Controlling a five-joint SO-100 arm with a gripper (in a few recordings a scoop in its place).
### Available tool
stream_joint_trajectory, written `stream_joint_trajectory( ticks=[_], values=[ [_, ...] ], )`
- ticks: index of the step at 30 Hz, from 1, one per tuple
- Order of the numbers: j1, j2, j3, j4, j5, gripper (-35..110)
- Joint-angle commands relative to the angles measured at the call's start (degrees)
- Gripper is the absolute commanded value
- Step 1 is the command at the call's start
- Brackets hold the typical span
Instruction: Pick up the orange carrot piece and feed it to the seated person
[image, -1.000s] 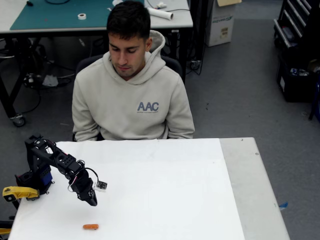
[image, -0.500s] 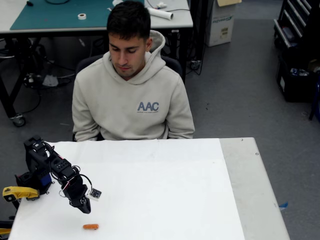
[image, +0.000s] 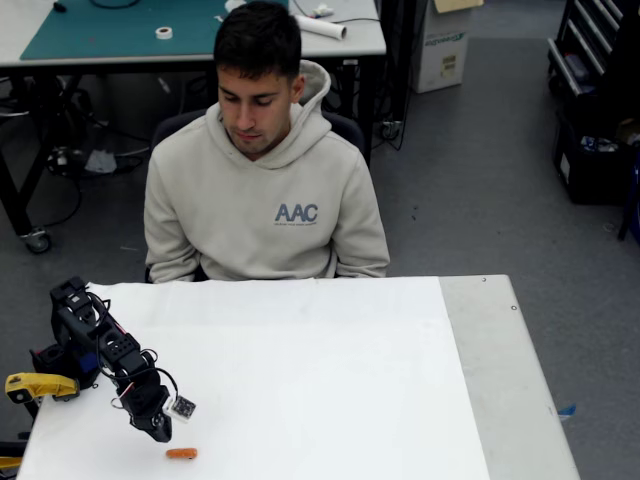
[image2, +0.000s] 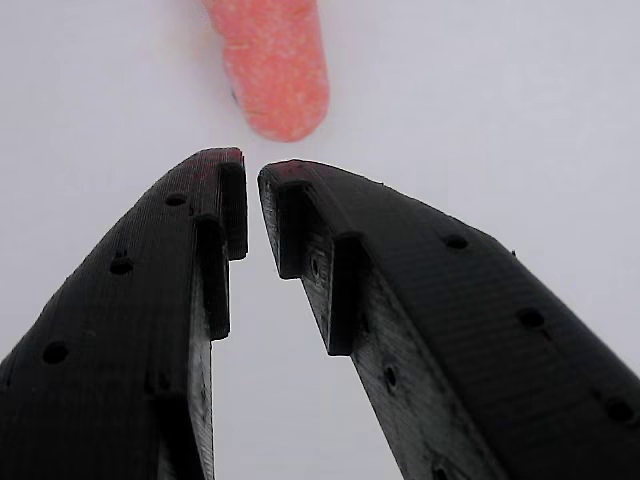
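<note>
While the gripper (image2: 250, 170) is held low over the white table (image: 330, 380), its 2 black fingers (image2: 150, 300) are seen nearly closed, nothing between them (only a slim gap). Just beyond the tips, the orange carrot piece (image2: 272, 65) is lying untouched. Behind the table, the seated person (image: 262, 180) is facing down.

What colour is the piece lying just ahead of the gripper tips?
Orange; the carrot piece shows best in the wrist view.

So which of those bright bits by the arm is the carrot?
The small orange carrot piece lying loose on the white table, just ahead of the gripper. The yellow clamp handle sits at the arm's base.
</note>
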Motion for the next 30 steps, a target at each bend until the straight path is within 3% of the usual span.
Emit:
stream_joint_trajectory(
  ticks=[1,10,30],
  values=[
    [-0.18,2.02,-4.83,0.18,-1.23,1],
    [0.26,1.76,-4.75,0.26,-10.20,20],
    [-0.53,1.05,-4.83,0.18,-10.55,18]
  ],
)
